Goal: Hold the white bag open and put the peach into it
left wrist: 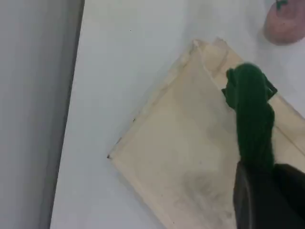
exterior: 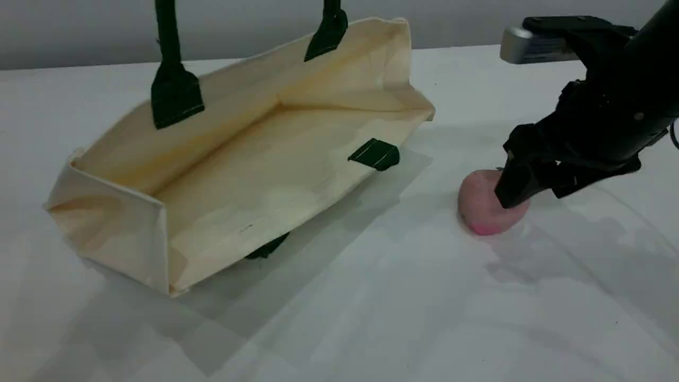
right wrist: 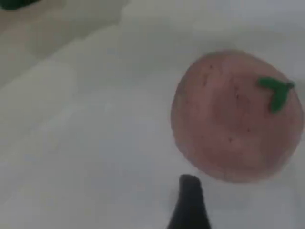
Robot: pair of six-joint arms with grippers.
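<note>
A robotics lab: plain white cloth-covered table (exterior: 371, 318), bare grey wall (exterior: 79, 32) at twelve o'clock, black robot arm (exterior: 636, 95) at two o'clock.

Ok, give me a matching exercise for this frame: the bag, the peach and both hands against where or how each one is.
Column one:
1. bag
2. peach
3. left hand
4. right hand

Column two:
A. open, down at the peach
B. cream, mouth gaping
C. shut on a green handle
D. pink, right of the bag

Pairs: 1-B, 2-D, 3-C, 4-A.
</note>
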